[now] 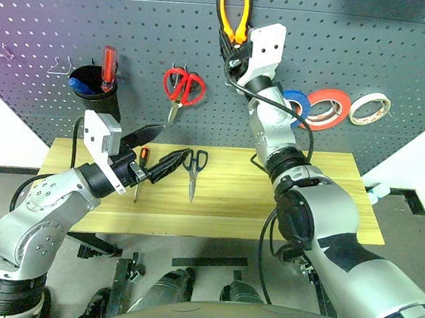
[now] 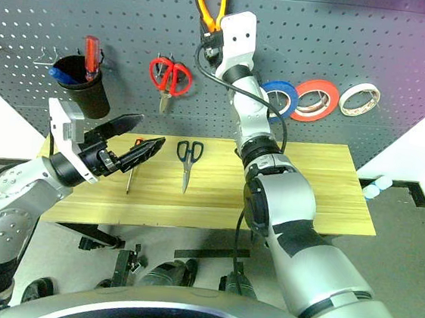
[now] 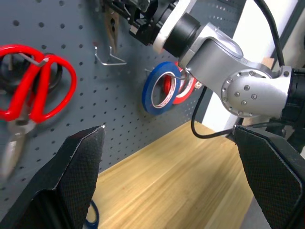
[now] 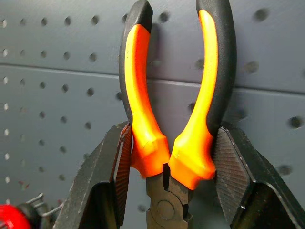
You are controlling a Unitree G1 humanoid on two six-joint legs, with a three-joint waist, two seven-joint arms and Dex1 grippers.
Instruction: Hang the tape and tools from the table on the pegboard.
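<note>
- Right wrist view showed the right gripper clamped on the pliers low on their orange-and-black handles, just above the pivot, handles pointing up against the pegboard.
- In the left eye view that arm was raised high against the board, holding the pliers above the red-handled scissors and left of the blue tape, which hung on a hook beside a red-orange roll and a cream-white roll.
- Judged from this, the step in hand was hanging the pliers: the handle fork would need to straddle a hook squarely, and the grip should hold until the tool's weight rests on the wire.
- The left gripper hovered wide apart and empty over the table, near the dark-handled scissors and the small screwdriver, both lying on the wood.
- Left wrist view revealed a bare wire hook just below the held pliers and beside the tape, which the head views barely resolved.
- Only the head views showed the black cup holding a red-handled screwdriver on the board's left.
</note>
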